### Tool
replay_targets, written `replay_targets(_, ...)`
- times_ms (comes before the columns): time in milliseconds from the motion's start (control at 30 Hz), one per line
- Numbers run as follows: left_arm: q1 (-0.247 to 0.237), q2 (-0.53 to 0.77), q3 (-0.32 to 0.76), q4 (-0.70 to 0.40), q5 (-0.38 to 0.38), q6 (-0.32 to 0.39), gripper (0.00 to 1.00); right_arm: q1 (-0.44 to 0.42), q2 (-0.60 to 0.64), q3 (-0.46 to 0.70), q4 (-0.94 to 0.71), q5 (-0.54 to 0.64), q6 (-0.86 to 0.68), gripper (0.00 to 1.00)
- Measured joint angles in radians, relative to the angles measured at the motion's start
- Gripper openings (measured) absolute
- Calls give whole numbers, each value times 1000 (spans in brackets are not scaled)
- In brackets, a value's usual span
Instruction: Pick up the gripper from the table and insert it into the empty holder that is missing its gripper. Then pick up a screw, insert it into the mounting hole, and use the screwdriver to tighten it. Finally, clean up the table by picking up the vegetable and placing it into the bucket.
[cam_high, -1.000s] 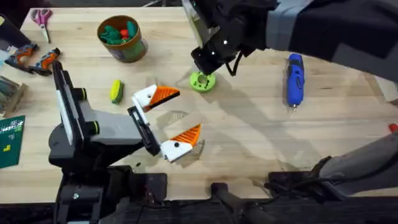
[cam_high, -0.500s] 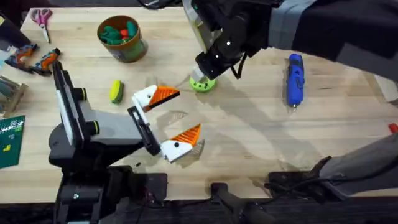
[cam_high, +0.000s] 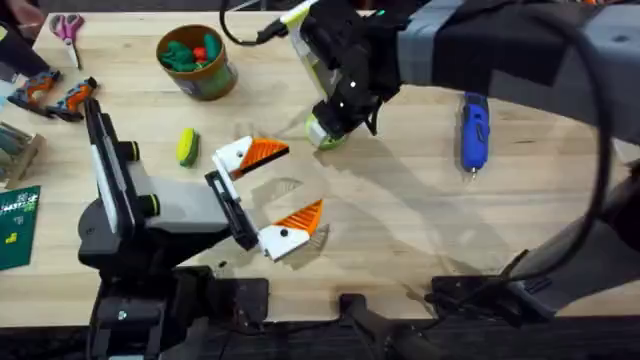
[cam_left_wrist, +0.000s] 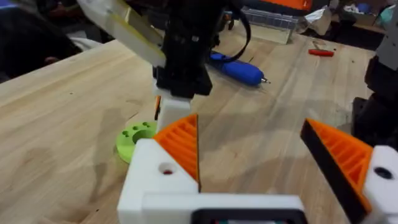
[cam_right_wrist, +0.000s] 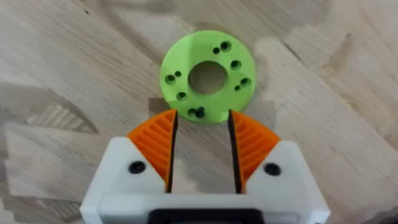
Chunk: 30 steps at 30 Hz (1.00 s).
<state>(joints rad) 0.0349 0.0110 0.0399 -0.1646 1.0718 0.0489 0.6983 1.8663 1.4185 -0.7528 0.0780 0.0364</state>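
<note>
Blue screwdriver (cam_high: 473, 130), seemingly olive-brown bucket (cam_high: 197, 62)

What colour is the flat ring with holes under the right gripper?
Bright green ring; the right wrist view shows it best.

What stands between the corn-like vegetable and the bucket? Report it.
Nothing visible does. The vegetable lies a little nearer the arms' bases than the bucket, with bare tabletop between them.
</note>
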Motion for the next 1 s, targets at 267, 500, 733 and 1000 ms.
replay_targets(267,0,0,0,0,0,0,986,0,35,0,-3,0,0,473)
replay_targets(500,0,0,0,0,0,0,986,0,35,0,-3,0,0,472)
replay_targets(733,0,0,0,0,0,0,986,0,48,0,-1,0,0,472)
replay_targets(1000,0,0,0,0,0,0,986,0,60,1,-2,0,0,433)
